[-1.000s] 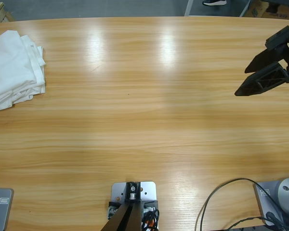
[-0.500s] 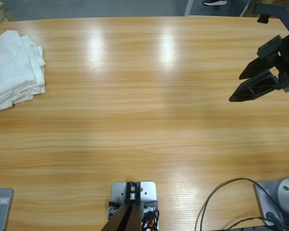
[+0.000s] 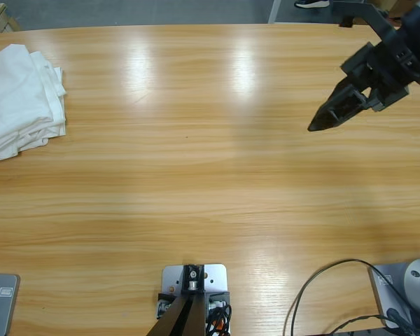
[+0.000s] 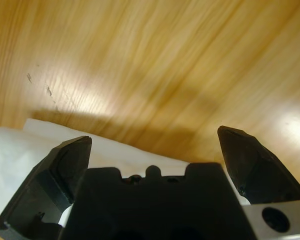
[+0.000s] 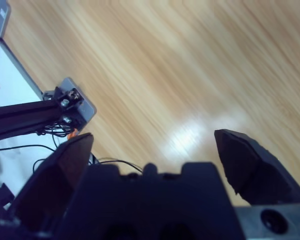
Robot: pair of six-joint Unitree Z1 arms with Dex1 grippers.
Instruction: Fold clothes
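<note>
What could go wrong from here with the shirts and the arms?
1. The pile of shirts sits at the table's left edge. A clumsy grab by the open left pincer, close over white cloth, might drag it off.
2. The open right pincer hangs over bare wood far from the pile, so it may need a long reach across.

wooden table [image 3: 210,182] | folded white T-shirts [image 3: 17,98] stacked at left edge

The counter [image 3: 210,175] is evenly and brightly lit from above; two soft glare patches are seen on its far half in the high view. Motion blur streaks the wood grain in both wrist views, where a dark shadow band and pale glare spots are cast
</note>
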